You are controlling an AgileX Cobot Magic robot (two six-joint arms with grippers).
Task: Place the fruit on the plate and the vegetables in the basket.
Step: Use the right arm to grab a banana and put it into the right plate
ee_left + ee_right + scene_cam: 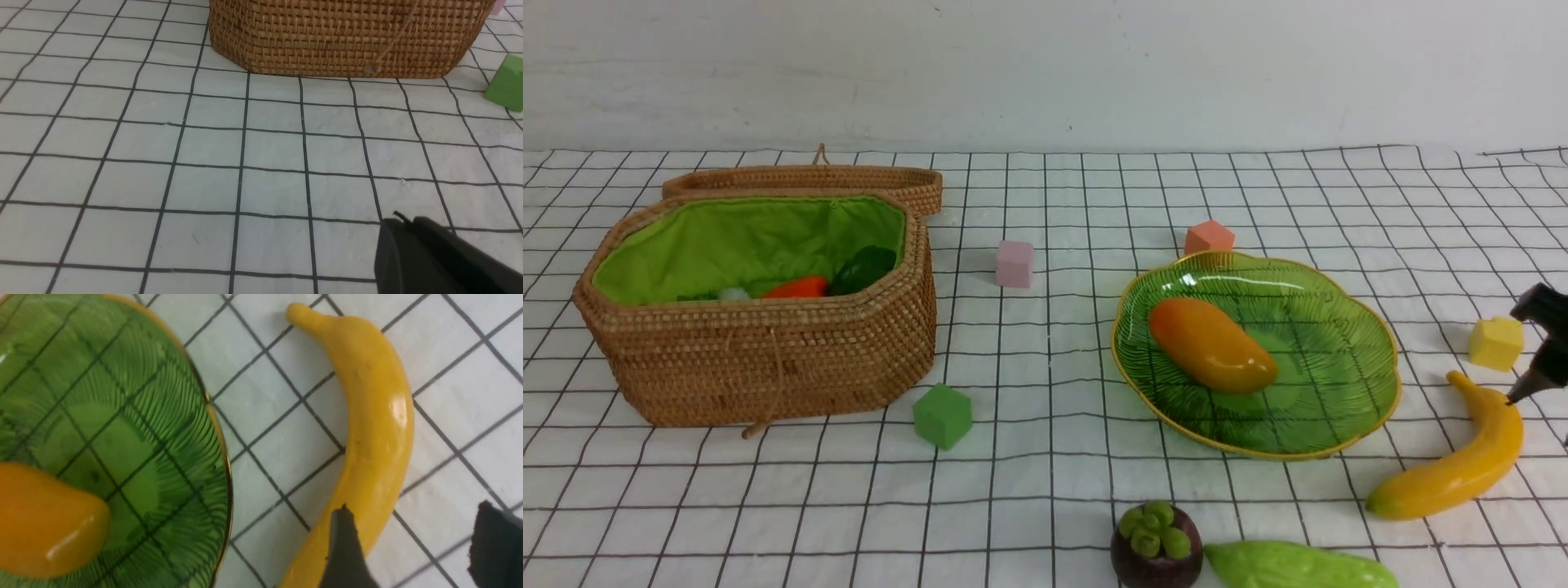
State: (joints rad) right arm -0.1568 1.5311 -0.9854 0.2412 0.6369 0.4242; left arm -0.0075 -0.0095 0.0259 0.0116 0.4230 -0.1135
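White gridded cloth over the worktop, pale wall behind. Right pincer (414,508) spread apart and empty, low over banana (1462,457) lying just beside plate (1331,327). Left pincer (412,245) clenched on nothing, facing basket (347,36). Probably best: centre across banana's thick middle, square to its curve, close gently, lift clear of the gold rim, set down beside mango (1211,345).

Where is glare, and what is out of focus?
Front view: sharp, white glare streaks on the plate, soft sheen on the mango. Right wrist view: bright glare patch on the banana; the right gripper is blurred. Left wrist view: even light, no glare; the left gripper looks soft.
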